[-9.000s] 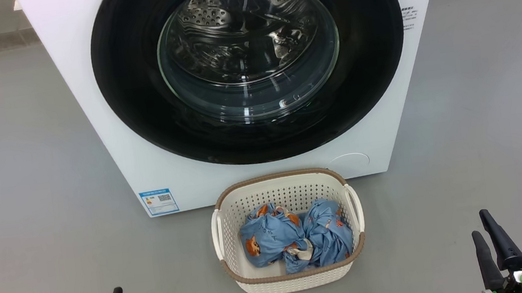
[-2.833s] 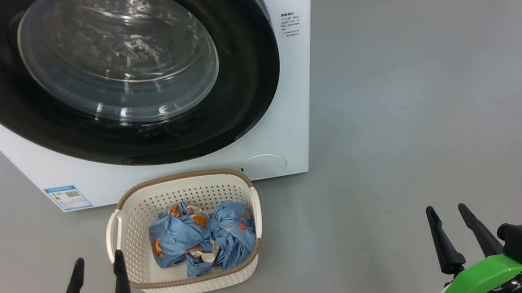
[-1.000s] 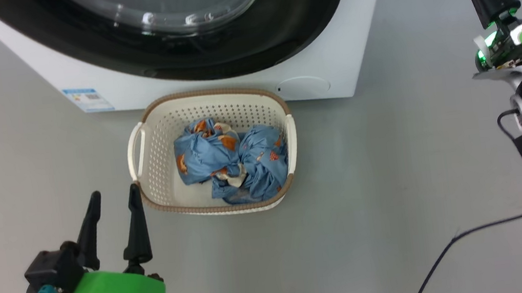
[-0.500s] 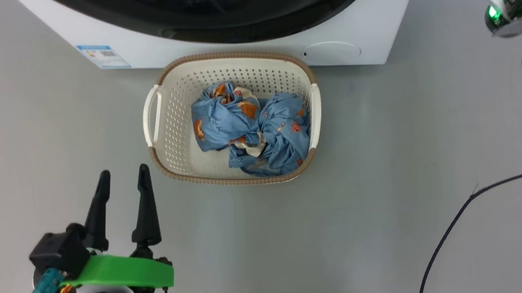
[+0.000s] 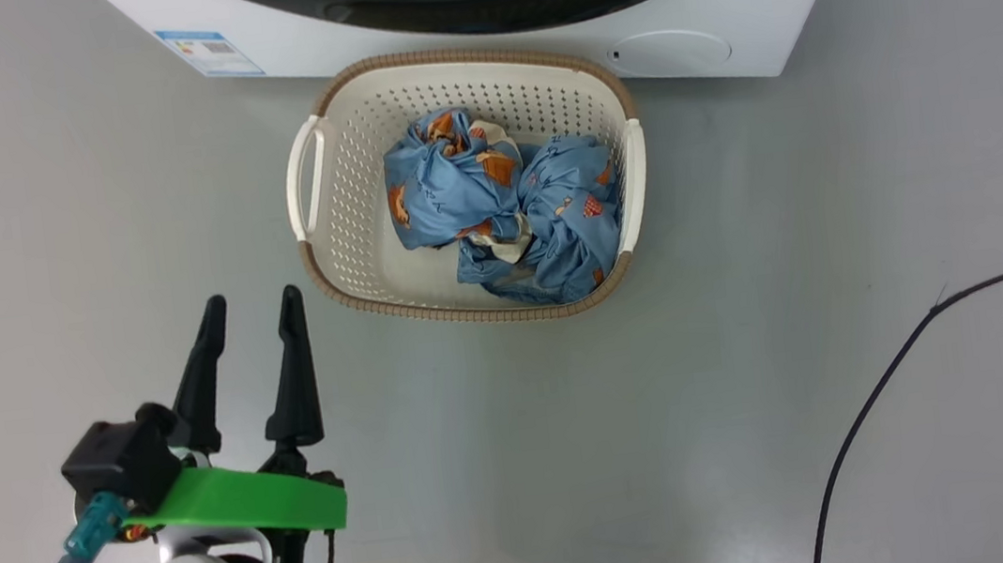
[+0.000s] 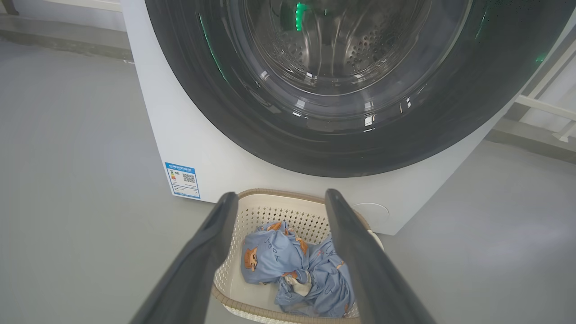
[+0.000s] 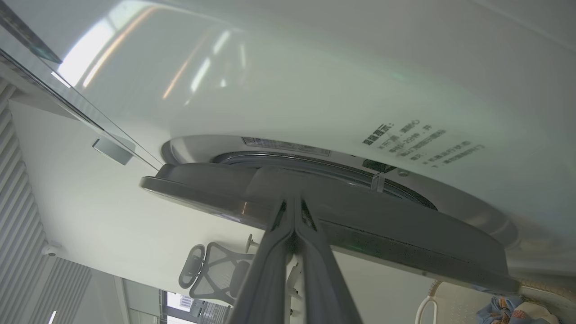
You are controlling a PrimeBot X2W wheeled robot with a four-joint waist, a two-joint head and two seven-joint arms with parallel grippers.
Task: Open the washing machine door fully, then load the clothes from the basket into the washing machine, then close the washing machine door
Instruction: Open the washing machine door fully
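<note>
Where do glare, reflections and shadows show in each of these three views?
Left wrist view: green and white glints on the glossy washing machine door. Right wrist view: bright streaks of glare across the white washing machine. Head view: even light, with a soft shadow beside the basket.

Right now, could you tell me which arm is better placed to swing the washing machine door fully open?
Right: the right gripper, shut, has its tips at the edge of the ajar washing machine door. The left gripper hangs open near the basket.
</note>
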